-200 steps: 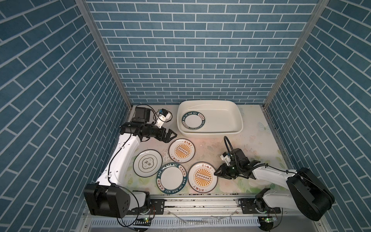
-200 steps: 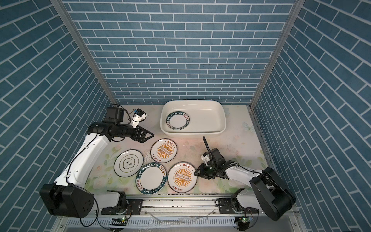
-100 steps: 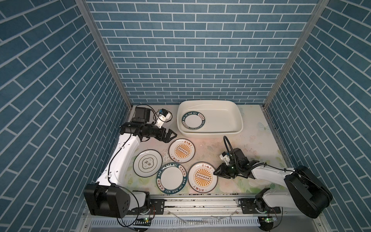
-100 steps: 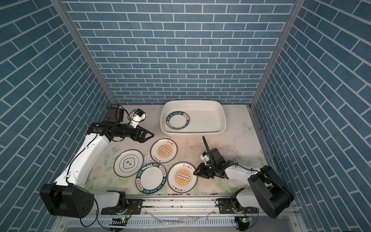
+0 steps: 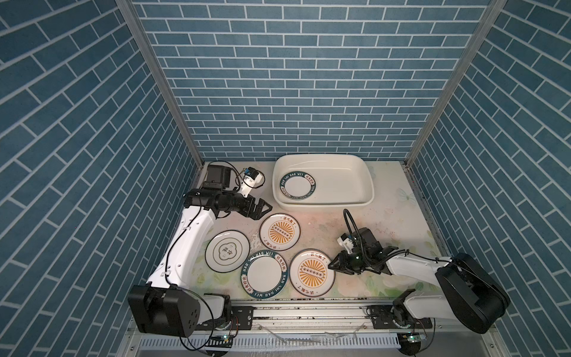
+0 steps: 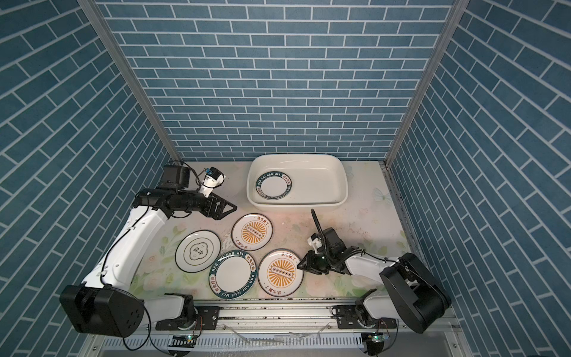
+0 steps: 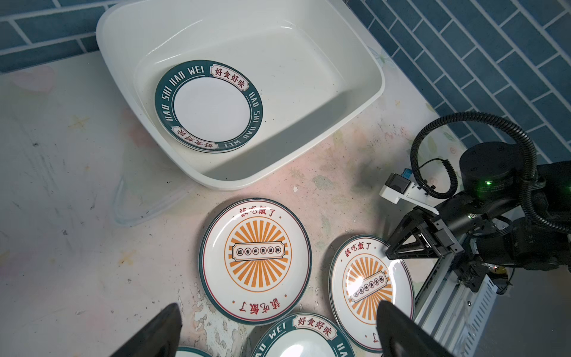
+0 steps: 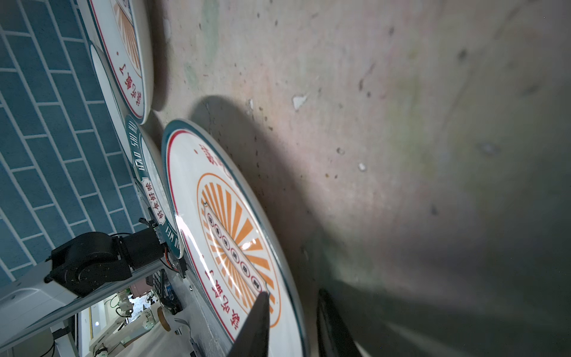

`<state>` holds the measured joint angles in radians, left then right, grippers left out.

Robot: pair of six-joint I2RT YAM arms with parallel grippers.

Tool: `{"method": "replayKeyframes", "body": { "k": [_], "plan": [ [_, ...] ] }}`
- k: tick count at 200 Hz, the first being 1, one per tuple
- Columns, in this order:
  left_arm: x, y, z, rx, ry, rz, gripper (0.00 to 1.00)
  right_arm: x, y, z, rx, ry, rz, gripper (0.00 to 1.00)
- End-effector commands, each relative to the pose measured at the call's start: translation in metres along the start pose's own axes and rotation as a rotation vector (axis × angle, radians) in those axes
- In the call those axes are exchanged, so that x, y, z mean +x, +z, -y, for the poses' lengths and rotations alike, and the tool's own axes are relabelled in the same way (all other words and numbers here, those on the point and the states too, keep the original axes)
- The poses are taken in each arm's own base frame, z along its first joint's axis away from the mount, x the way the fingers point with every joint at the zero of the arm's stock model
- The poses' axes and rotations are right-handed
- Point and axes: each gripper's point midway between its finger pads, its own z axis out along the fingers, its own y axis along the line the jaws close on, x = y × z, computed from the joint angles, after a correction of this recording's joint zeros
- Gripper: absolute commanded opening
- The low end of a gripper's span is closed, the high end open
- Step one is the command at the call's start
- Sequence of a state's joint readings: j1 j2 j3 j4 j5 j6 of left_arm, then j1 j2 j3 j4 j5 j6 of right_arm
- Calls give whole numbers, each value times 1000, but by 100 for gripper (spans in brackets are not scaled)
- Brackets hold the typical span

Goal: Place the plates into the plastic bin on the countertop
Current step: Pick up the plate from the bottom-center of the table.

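The cream plastic bin point(image 5: 323, 204) stands at the back of the flowered countertop point(image 5: 386, 216), with a teal-lettered plate point(image 5: 298, 188) lying in it. In front lie a sunburst plate point(image 5: 279, 231), a cloud-emblem plate point(image 5: 227, 251), a teal-lettered plate point(image 5: 264, 274) and a second sunburst plate point(image 5: 312, 272) nearest the front. My right gripper point(image 5: 332, 266) is at that front plate's right rim. In the right wrist view one finger point(image 8: 256, 318) rests on its face and the other sits under the rim. My left gripper point(image 5: 262, 208) hangs open and holds nothing, left of the bin.
A metal rail point(image 5: 309, 312) runs along the front edge, just in front of the front plates. Blue brick walls close in the left, back and right sides. A clear plastic piece point(image 7: 139, 201) lies beside the bin's left corner.
My right gripper has slid a little left onto the front sunburst plate's rim and its jaws have narrowed. The left arm and the plates have not moved.
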<state>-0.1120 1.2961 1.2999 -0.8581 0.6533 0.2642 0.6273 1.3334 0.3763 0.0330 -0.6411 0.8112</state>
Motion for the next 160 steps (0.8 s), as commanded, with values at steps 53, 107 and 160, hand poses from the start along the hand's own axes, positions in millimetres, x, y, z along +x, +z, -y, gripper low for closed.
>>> {"method": "replayKeyframes", "body": {
  "k": [53,107,160],
  "plan": [
    [0,-4,5,4,10,7,100,16,5,37,140,41,-34,21],
    [-2,-5,6,3,14,13,100,14,-1,39,165,24,-14,15],
    [-4,-6,5,1,13,14,100,13,-9,36,168,-3,17,8]
  ]
}}
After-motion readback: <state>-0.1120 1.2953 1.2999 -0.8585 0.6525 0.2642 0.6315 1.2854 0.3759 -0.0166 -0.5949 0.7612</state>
